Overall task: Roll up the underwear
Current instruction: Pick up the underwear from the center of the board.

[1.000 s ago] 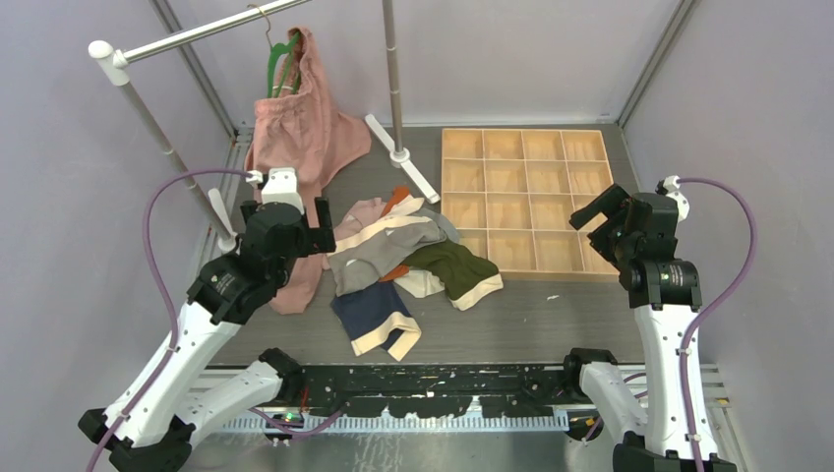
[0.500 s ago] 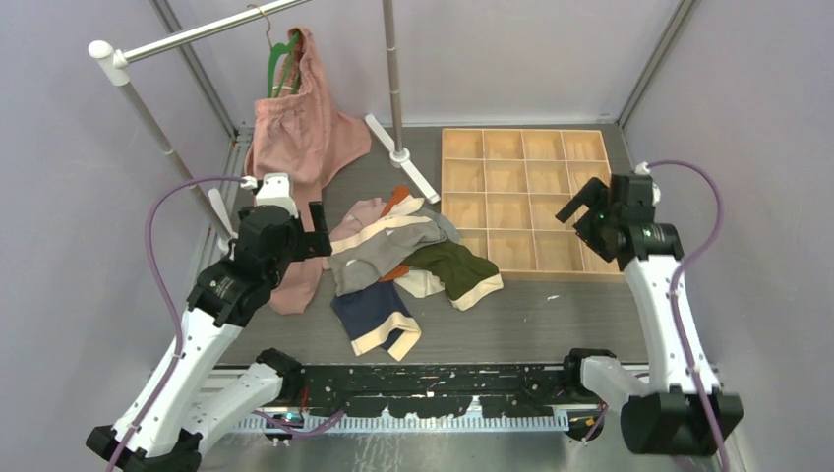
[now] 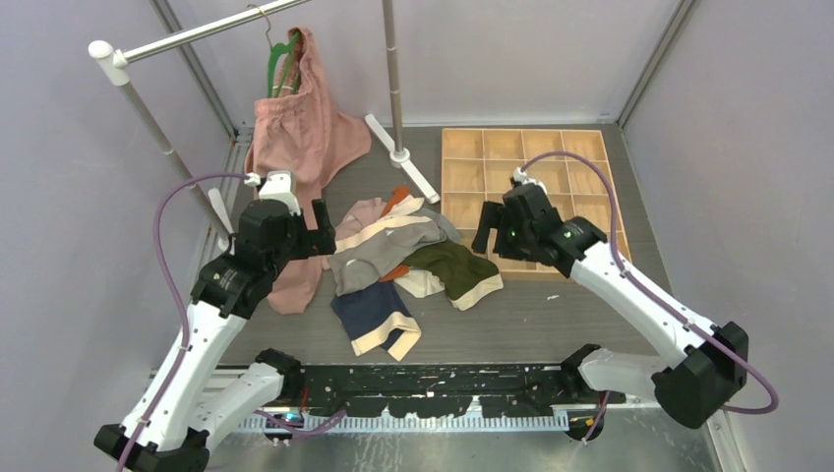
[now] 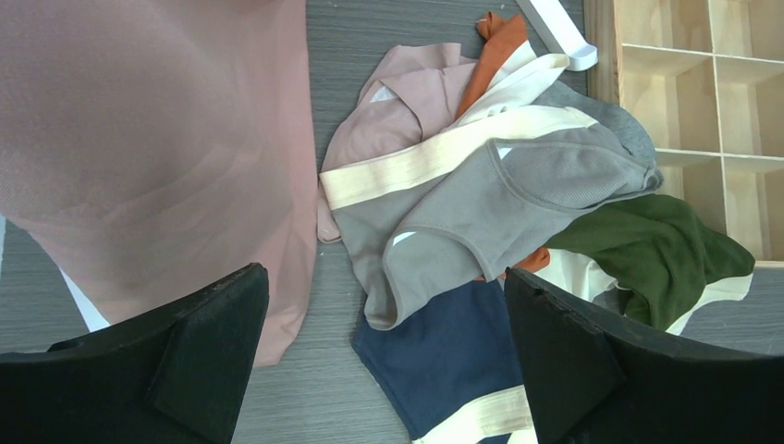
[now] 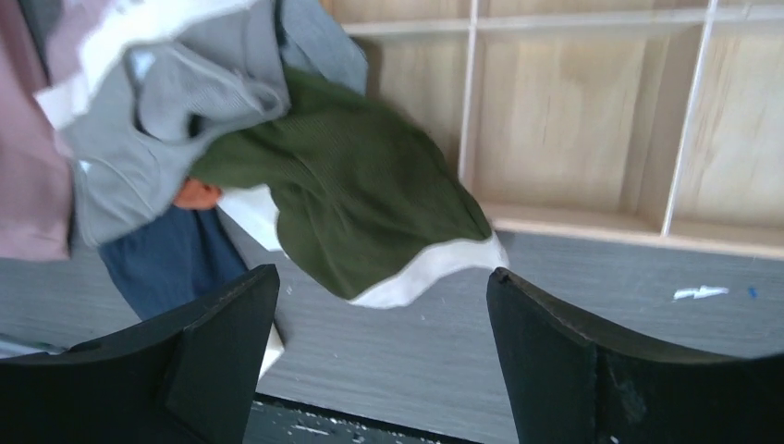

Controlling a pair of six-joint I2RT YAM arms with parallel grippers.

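A pile of underwear lies mid-table: grey briefs on top, olive green at the right, navy at the front, with orange and pinkish ones at the back. My left gripper is open and empty, held above the pile's left edge. Its wrist view shows the grey briefs and navy briefs between the fingers. My right gripper is open and empty, above the olive briefs, whose cream waistband edge lies between the fingers.
A wooden grid tray with several compartments lies at the back right, touching the pile. A large pink garment on a green hanger hangs from the rack at the left. The rack's pole and white foot stand behind the pile.
My right arm has swung left from the table's right side, across the tray, to above the olive briefs. My left arm has barely moved. The clothes have not moved.
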